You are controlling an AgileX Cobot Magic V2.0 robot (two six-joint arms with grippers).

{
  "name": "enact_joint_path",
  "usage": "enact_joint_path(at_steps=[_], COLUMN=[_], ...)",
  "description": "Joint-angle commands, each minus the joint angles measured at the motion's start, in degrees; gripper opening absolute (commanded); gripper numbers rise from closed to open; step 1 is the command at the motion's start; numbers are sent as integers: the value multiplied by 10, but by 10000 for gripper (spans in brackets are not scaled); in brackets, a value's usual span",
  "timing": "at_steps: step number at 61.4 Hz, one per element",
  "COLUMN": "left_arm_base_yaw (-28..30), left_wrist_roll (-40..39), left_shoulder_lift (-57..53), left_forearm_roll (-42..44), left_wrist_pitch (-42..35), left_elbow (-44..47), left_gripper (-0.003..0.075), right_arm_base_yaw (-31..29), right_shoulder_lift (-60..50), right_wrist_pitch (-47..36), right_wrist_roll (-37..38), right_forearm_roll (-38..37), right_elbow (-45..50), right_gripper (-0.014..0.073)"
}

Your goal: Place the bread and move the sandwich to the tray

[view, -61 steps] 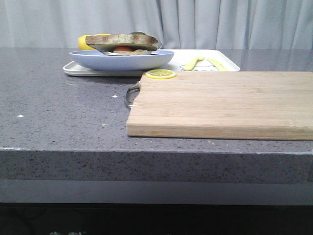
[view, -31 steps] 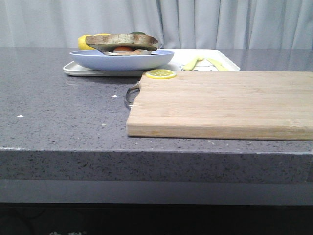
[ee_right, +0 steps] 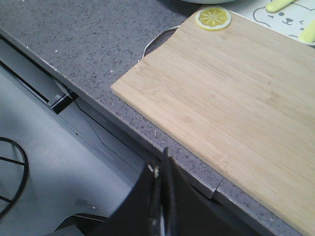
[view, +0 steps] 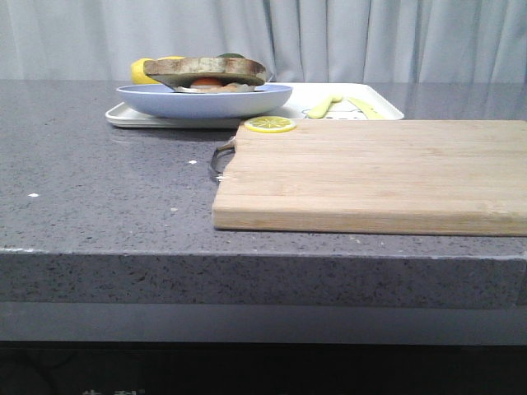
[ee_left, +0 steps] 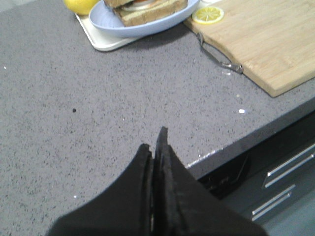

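The sandwich (view: 206, 72) rests on a round light blue plate (view: 206, 100), which stands on the left part of the white tray (view: 132, 118) at the back of the counter. The bread (view: 206, 63) lies flat as its top slice, with orange and white filling showing under it. In the left wrist view the sandwich (ee_left: 152, 10) and plate (ee_left: 142, 28) are far beyond my left gripper (ee_left: 156, 140), which is shut on nothing above bare counter. My right gripper (ee_right: 161, 164) is shut and empty past the counter's front edge. Neither gripper shows in the front view.
A wooden cutting board (view: 370, 169) with a metal handle (view: 221, 158) fills the right half of the counter. A lemon slice (view: 270, 124) lies on its far left corner. Pale yellow cutlery (view: 329, 103) lies on the tray's right part. A whole lemon (view: 144, 70) sits behind the plate.
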Motion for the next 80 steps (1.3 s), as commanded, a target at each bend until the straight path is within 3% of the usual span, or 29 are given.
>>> enact_joint_path(at_steps=[1,11,22,33,43,48,58,66,80], left_arm_base_yaw=[-1,40,130,188,201,201,201,201,205], left_wrist_roll=[1,1,0,-4,-7,-42,-216,-214,-131], left_shoulder_lift=[-21,-114,-221,-203,-219,-219,-219,-219,-219], left_forearm_roll=[-1,1,1,-38,-68,-48,83,46,-11], left_wrist_pitch=[-76,-187,-297,-377,-430,-441,-442,-447,-447], left_elbow=[4,75,178,244,298,316,334,351,350], left_gripper=[-20,-20,-20,-20,-20,-20,-20,-20,-20], right_arm_base_yaw=[-2,-2,-2,-2,-2,-2,-2,-2,-2], right_shoulder_lift=[-1,-1,-1,-1,0,-1,-1,-1,-1], right_wrist_pitch=[-34,-34,-34,-31,-32,-30,-29,-29,-28], right_wrist_roll=[-2,-2,-2,-2,-2,-2,-2,-2,-2], right_forearm_roll=[2,2,2,2,2,2,2,2,2], right_elbow=[-14,-14,-14,-14,-14,-14,-14,-14,-14], right_gripper=[-71,-71,-71,-71,-71,-71,-71,-71,-71])
